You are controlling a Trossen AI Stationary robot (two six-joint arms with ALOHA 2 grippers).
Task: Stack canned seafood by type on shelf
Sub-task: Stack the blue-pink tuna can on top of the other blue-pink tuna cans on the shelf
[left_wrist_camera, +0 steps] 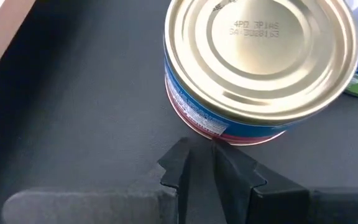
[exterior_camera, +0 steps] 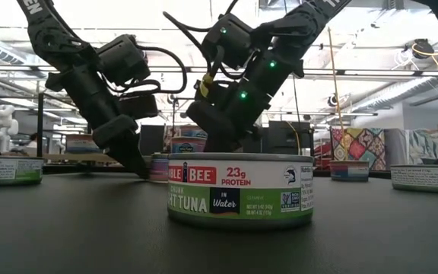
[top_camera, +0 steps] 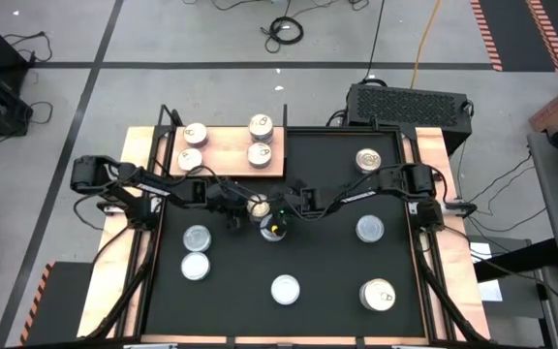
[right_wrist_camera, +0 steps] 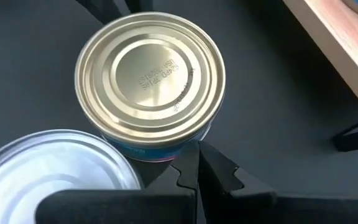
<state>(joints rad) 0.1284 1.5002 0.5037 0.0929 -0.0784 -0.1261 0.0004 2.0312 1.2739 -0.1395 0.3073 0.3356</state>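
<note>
Two grippers flank a gold-lidded tin (top_camera: 258, 206): left gripper (left_wrist_camera: 199, 163) narrowly parted, right gripper (right_wrist_camera: 197, 163) closed, nothing held

Both my arms reach over the black mat (top_camera: 337, 281) and meet around one gold-lidded tin (top_camera: 258, 206) just below the wooden shelf (top_camera: 223, 155). Four tins sit on that shelf; a silver tin (top_camera: 272, 227) lies just beside the gold one.

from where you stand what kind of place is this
Probably a robotics lab or workshop, not a shop: cables trail across the taped concrete floor, a black electronics box sits behind the table, and exposed ceiling ducting shows.
</note>
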